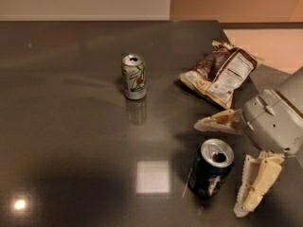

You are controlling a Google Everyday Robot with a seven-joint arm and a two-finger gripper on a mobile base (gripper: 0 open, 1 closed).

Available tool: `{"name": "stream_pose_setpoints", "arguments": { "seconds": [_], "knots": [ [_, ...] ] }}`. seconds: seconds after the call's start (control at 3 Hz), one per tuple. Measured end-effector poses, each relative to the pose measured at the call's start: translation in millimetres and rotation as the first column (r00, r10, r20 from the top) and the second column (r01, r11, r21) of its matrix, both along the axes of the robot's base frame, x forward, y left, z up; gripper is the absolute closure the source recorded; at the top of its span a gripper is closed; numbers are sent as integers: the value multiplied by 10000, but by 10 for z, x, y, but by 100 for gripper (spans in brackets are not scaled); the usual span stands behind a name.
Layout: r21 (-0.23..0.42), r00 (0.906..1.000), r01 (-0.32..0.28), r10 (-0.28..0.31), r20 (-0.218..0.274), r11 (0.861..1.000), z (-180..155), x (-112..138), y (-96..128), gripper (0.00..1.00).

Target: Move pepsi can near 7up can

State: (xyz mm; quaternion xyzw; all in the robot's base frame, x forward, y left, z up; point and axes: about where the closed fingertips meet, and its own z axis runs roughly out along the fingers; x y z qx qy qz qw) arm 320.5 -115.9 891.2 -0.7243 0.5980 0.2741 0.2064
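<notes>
Gripper (218,169) sits near the desk (71,150) right edge, fingers (220,122) spread wide either side of the pepsi can (209,170); 7up can (134,77) stands well apart, mid-desk.

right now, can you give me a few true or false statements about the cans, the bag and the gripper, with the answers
1. The pepsi can stands upright. True.
2. The gripper is shut on the 7up can. False: it is open by the pepsi can, one finger on each side, and the 7up can stands untouched.
3. The chip bag lies to the right of the 7up can in the camera view. True.
4. The two cans touch. False: bare table separates them.
</notes>
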Motion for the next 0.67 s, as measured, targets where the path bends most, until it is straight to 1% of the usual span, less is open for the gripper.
{"name": "stream_pose_setpoints", "arguments": {
  "seconds": [0.33,0.67],
  "knots": [
    [107,10000,-18,19,-46,9999,-11,-39,67,27],
    [103,10000,72,-71,-53,9999,-7,-26,91,50]
  ]
}}
